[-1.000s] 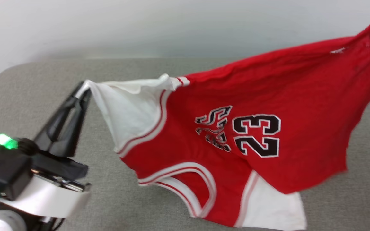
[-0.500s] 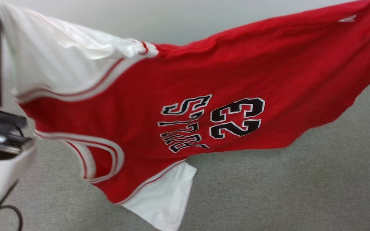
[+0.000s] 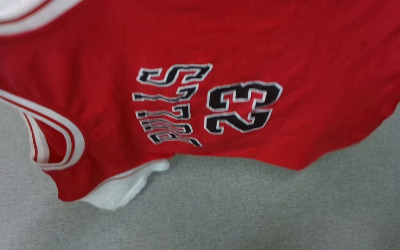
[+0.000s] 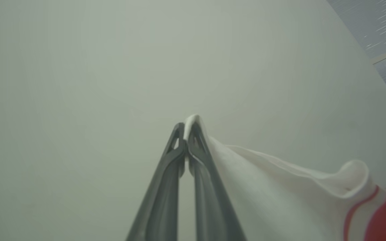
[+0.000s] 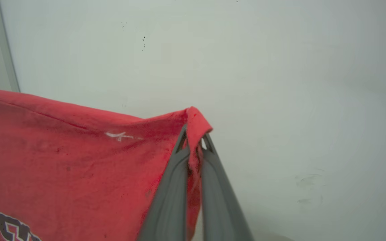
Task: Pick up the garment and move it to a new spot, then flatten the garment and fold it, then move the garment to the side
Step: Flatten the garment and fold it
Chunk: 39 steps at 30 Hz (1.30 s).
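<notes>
Head view, item: the garment [image 3: 290, 41], a red jersey shirt. It hangs as a broad sheet across the upper picture, print side to the camera, with the number print [image 3: 241, 106] turned sideways. The striped neck trim [image 3: 57, 139] is at the left and one white sleeve [image 3: 123, 187] droops lowest. Whether that sleeve touches the grey table [image 3: 255, 215] cannot be told.

Left wrist view, item: left claw [image 4: 187, 129], pinched closed on the tip of the other white sleeve, against a pale wall [image 4: 79, 67].

Right wrist view, item: right claw [image 5: 194, 132], pinched closed on a red hem corner beside the small white logo [image 5: 121, 135].

Change noted: a second ago the shirt sagged between the two grips, its lower hem and sleeve trailing on the table. It now sits higher in the picture and is drawn wider and flatter. Some of this shift may be the camera's own.

Assessment: the garment is lifted and in carriage, so the pick-up looks done. Setting it at the new spot, flattening and folding are not yet done. The opposed corner grips suit laying it out flat.
</notes>
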Available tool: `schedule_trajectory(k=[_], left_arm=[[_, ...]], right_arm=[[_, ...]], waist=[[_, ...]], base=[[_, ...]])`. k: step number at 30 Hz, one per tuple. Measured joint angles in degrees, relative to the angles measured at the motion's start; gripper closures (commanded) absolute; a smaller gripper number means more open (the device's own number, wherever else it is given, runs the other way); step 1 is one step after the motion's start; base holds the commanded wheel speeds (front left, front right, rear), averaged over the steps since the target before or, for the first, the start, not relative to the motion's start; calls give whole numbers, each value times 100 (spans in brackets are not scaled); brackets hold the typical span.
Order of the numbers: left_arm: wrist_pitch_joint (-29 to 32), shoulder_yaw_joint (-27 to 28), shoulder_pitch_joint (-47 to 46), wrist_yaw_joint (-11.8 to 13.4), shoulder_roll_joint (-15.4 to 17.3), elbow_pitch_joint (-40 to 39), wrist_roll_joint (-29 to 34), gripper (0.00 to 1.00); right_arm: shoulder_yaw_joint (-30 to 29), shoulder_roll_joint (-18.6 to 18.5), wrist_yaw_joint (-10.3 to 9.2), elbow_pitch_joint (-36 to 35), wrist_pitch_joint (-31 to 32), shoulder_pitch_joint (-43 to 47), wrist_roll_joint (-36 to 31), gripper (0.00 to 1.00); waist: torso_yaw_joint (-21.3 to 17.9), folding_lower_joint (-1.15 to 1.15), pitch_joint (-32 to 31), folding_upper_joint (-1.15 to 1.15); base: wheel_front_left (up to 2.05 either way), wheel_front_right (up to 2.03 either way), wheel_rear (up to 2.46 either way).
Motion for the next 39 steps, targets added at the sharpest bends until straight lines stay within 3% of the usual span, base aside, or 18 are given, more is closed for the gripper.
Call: schedule_trajectory(k=[5,15,23,27,34,39], left_arm=[[47,-66,-1026,-151,75,404,-43,100],[92,-781,-3765,-787,88,2037,233,100],[-265,-1308,-5918,-1115,-453,3835,628,100],[-706,-1432,-6612,-1146,-745,4676,780,100],[-1408,-1702,-6960,-1276,-1172,5867,879,100],[-1678,-1890,-6502,-1414,-1419,6181,825,100]], right_arm=[[-9,-63,0,166,-136,-550,-11,100],[259,-229,1,1116,-612,-2383,-383,100],[717,-74,1,2704,-1468,-4109,-732,100],[953,-71,1,3428,-1986,-4788,-937,100],[1394,-132,1,4517,-2681,-5229,-1196,100],[1697,-229,1,4958,-3136,-5021,-1105,100]], waist=[[-22,0,402,0],[19,2,1560,0],[101,2,2447,0],[147,2,2783,0],[328,2,3107,0],[468,1,3161,0]], base=[[0,0,0],[0,0,0],[0,0,0],[0,0,0],[0,0,0],[0,0,0]])
